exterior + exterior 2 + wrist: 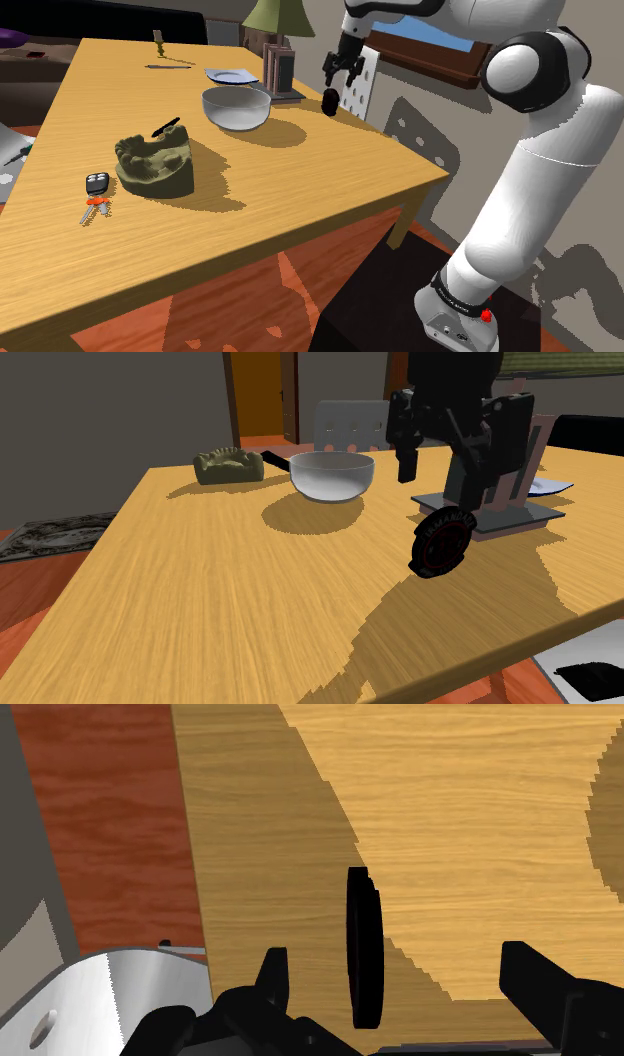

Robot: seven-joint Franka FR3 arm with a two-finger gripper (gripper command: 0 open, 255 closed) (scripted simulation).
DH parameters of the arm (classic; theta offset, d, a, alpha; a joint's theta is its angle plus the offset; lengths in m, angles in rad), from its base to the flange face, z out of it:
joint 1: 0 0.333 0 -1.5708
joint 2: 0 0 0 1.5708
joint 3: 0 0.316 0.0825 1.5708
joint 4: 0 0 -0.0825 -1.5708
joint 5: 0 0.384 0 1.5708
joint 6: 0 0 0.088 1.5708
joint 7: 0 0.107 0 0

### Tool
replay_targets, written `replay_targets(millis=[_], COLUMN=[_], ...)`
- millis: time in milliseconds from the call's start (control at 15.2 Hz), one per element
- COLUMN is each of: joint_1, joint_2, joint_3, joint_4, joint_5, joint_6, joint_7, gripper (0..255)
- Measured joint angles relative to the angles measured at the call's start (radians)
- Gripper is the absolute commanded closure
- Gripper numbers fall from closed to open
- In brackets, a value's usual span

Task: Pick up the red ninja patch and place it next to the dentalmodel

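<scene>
Where the white arm (540,150) rises from the stand at the shoulder view's lower right, it bends at the elbow and reaches up and left, with the wrist turned down over the worktop (300,190) near its edge on that view's right. The claw (341,72) (436,464) (396,969) points down at the wood, fingers wide apart and gripping nothing. The ninja patch (331,101) (445,542) (365,949), a black disc with a red ring, stands on edge just below the claw. In the wrist view it sits between the fingers, touching neither. Whether it touches the wood is unclear. The olive dental model (153,165) (228,465) lies well apart, beyond the clear bowl (237,106) (333,475). Keys (96,195) lie beside the model.
</scene>
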Motion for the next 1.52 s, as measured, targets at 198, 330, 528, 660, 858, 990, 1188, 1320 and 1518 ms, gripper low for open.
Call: replay_targets(millis=[198, 330, 528, 660, 858, 990, 1188, 1320, 1518], joint_1=[-0.006, -0.006, -0.004, -0.004, -0.004, -0.004, -0.004, -0.004, -0.004], joint_2=[0.044, 0.047, 0.048, 0.05, 0.049, 0.049, 0.049, 0.049, 0.049], joint_3=[-0.004, -0.004, -0.004, -0.003, -0.003, -0.003, -0.003, -0.003, -0.003], joint_4=[0.04, 0.017, -0.025, -0.035, -0.04, -0.04, -0.04, -0.04, -0.04], joint_5=[0.005, 0.005, 0.005, 0.006, 0.006, 0.006, 0.006, 0.006, 0.006], joint_6=[0.003, 0.028, 0.071, 0.082, 0.087, 0.087, 0.087, 0.087, 0.087], joint_7=[0.008, 0.008, 0.007, 0.007, 0.007, 0.007, 0.007, 0.007, 0.007], gripper=[0, 0, 0, 0, 0, 0, 255, 255, 255])
